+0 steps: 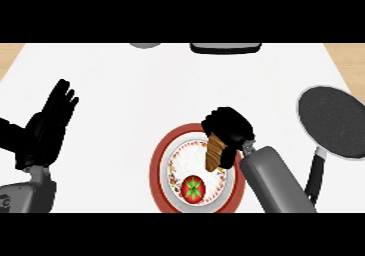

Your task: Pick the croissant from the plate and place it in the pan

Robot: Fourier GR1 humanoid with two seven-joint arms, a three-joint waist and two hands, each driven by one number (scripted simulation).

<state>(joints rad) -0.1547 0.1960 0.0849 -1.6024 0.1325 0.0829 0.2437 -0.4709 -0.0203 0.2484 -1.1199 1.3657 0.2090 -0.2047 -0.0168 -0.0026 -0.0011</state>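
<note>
While the right robot hand (pixel 228 127) curls round the croissant (pixel 214 154) over the red-rimmed plate (pixel 161 150), we judge the pick step underway; next: lift, carry right to the pan (pixel 336 122). Left robot hand (pixel 48 125) rests open.

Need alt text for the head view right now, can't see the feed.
The right hand is curled round the croissant over the red-rimmed plate. The dark pan sits to the right, and the left hand rests open at left.
</note>
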